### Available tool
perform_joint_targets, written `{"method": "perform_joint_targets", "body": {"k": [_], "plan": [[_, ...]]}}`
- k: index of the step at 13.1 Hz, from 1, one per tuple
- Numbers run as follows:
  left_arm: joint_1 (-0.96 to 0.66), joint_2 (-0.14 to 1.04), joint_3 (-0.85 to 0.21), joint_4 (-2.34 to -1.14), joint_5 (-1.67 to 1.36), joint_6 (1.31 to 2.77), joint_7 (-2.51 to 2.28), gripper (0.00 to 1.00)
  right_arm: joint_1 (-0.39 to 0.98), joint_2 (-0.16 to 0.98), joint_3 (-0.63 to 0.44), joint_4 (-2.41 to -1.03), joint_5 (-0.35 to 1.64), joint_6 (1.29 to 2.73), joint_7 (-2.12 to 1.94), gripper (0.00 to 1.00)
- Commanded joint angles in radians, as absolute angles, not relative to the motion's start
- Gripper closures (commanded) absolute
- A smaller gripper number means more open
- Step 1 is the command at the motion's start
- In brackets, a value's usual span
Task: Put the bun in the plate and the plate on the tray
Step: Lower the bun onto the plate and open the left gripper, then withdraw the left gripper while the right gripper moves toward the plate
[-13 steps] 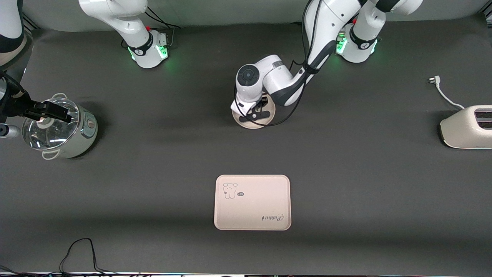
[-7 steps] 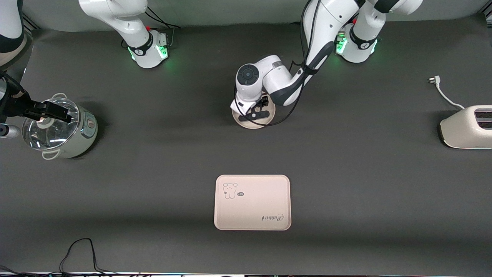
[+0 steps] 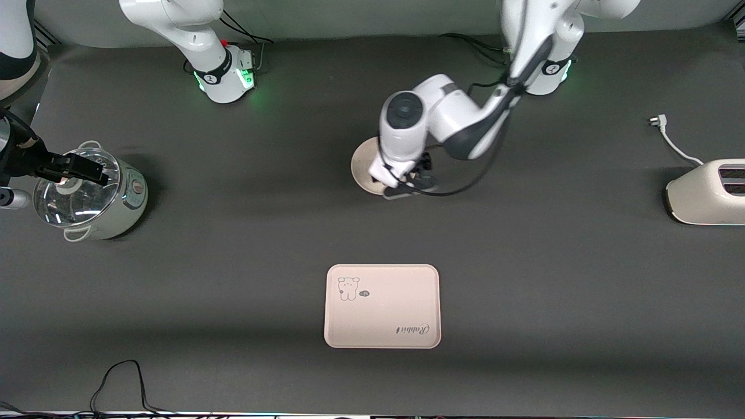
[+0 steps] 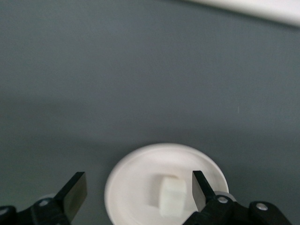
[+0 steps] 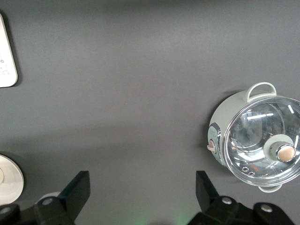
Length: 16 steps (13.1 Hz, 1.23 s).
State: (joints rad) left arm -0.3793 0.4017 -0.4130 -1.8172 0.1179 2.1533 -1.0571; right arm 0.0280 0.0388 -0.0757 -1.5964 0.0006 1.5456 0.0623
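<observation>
The round cream plate (image 3: 362, 166) (image 4: 136, 187) sits mid-table, farther from the front camera than the tray (image 3: 382, 305). The small off-white bun (image 4: 172, 197) lies on the plate; the front view hides it under the left hand. My left gripper (image 3: 404, 185) (image 4: 138, 194) hangs open well above the plate's edge toward the left arm's end. The bun rests loose well below its fingers (image 4: 201, 190). My right gripper (image 5: 140, 192) waits open and empty high over the table, at the left edge of the front view. Its view catches the plate's edge (image 5: 9, 183) and the tray's edge (image 5: 7, 56).
A pale green pot with a glass lid (image 3: 87, 195) (image 5: 255, 140) stands toward the right arm's end, with my right gripper partly hiding it in the front view. A cream toaster (image 3: 707, 192) and its white cord (image 3: 669, 139) lie toward the left arm's end.
The left gripper opened and let the bun go onto the plate, then rose and shifted toward the left arm's end. The right arm has not moved.
</observation>
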Motion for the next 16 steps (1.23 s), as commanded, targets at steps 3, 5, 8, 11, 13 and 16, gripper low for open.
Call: {"method": "perform_joint_targets", "body": {"k": [3,5,8,11,13,16], "plan": [[-0.149,0.224,-0.423,-1.827,0.091,1.996,-0.856,0.00,0.073,0.003,-0.066,-1.632,0.043,1.545,0.077,0.00],[-0.059,0.180,-0.417,-1.827,0.092,1.921,-0.763,0.00,0.127,-0.015,-0.064,-1.661,0.067,1.546,0.147,0.00],[0.070,0.147,-0.416,-1.790,0.094,1.830,-0.622,0.00,0.268,-0.054,-0.066,-1.700,0.092,1.549,0.303,0.00],[0.152,0.146,-0.416,-1.711,0.094,1.718,-0.514,0.00,0.464,-0.063,-0.066,-1.710,0.094,1.580,0.541,0.00],[0.184,0.146,-0.413,-1.675,0.098,1.690,-0.482,0.00,0.607,-0.061,-0.064,-1.713,0.097,1.620,0.683,0.00],[0.206,0.156,-0.358,-1.580,0.097,1.684,-0.415,0.00,0.782,-0.042,-0.064,-1.720,0.124,1.712,0.891,0.00]]}}
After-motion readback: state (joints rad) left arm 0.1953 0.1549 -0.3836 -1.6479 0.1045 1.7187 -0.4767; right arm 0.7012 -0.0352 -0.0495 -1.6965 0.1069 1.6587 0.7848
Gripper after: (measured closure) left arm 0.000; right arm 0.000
